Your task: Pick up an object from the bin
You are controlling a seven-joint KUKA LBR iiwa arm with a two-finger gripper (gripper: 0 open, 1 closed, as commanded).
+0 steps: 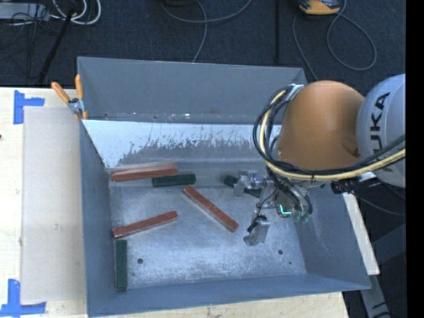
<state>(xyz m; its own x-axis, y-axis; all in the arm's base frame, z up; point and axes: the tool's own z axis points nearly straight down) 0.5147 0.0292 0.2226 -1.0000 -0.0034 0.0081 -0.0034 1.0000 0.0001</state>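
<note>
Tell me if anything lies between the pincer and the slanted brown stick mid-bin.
Nothing visible does. The pincer hangs just right of the slanted brown stick, with only bare bin floor between.

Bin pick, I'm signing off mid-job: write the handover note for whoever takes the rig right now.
Claw: open, nothing in it, in the right half of the bin, just right of the slanted brown stick.
Elsewhere: back brown stick and back green stick near the rear wall; front brown stick and front green stick at the left.
Done: nothing picked yet.
Left: close on one thing, lift it out.
</note>
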